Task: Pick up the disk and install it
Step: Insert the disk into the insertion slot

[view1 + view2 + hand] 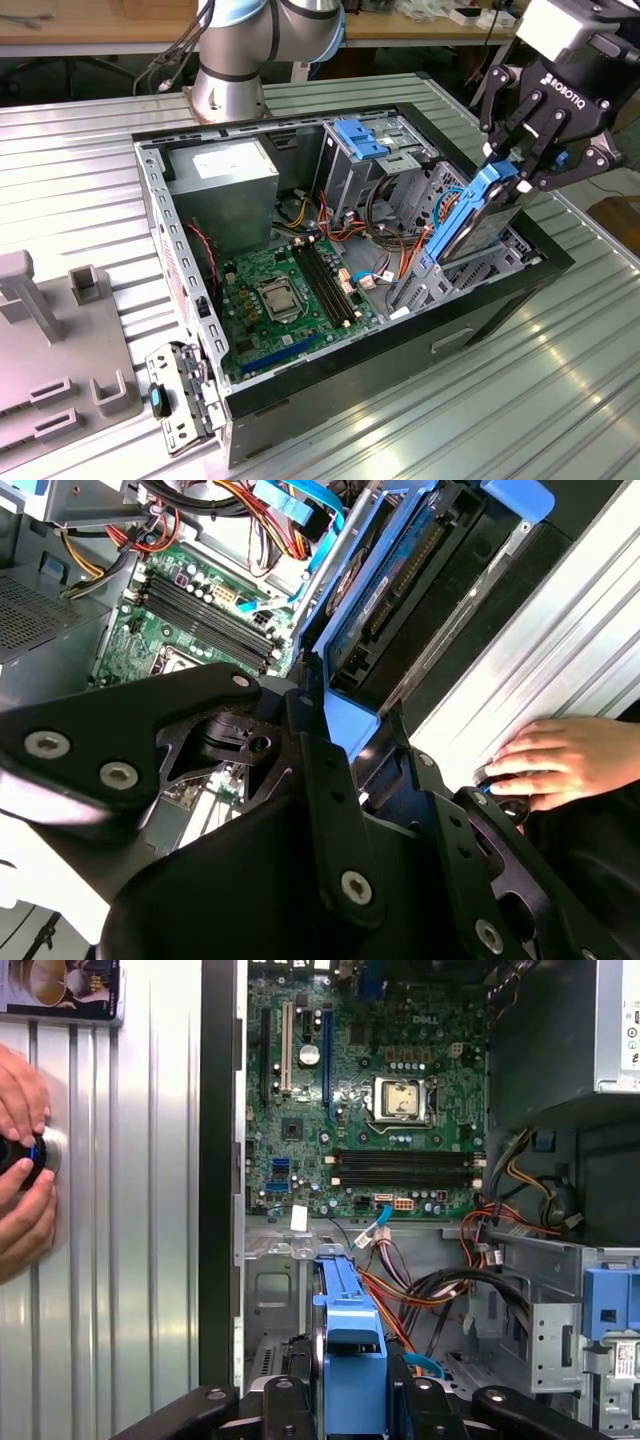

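End effector [512, 172]: fingers closed on the disk's upper blue end.
Disk [468, 218]: tilted, lower end in the drive cage [425, 285] at the exterior view's right of the computer case [300, 390], upper end above the rim.
Case: open on the ribbed table [500, 420], motherboard [285, 295] exposed.
Hand [22, 1185]: on the table beside the case, touching a small round object [32, 1152].

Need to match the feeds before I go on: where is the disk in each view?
Exterior view: disk tilted above the drive cage, at the exterior view's right.
Second wrist view: disk just beyond the fingers, motherboard alongside.
First wrist view: disk's blue frame between the fingers, aimed at the motherboard.
Shared landmark: the green motherboard.
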### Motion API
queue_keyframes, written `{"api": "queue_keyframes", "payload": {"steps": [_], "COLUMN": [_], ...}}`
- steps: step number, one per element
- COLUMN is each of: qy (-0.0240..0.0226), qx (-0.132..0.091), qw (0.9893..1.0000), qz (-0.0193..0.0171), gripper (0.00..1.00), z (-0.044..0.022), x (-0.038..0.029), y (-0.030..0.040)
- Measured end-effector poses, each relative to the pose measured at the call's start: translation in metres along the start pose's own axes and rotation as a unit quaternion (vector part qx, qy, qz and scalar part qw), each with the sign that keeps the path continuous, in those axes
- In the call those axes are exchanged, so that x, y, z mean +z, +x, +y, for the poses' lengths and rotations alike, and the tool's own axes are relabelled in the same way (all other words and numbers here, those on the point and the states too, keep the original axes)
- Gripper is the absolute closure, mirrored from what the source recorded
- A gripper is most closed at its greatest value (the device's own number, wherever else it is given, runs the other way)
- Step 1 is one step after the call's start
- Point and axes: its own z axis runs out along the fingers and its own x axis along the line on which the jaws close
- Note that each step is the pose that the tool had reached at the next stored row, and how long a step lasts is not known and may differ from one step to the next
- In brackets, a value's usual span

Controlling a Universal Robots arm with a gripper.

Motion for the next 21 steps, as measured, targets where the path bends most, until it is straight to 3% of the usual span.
{"api": "queue_keyframes", "payload": {"steps": [21], "qy": [-0.0013], "qx": [0.0], "qw": [1.0], "qz": [-0.0001], "gripper": [0.63], "z": [-0.0004], "x": [0.0236], "y": [0.0012]}}
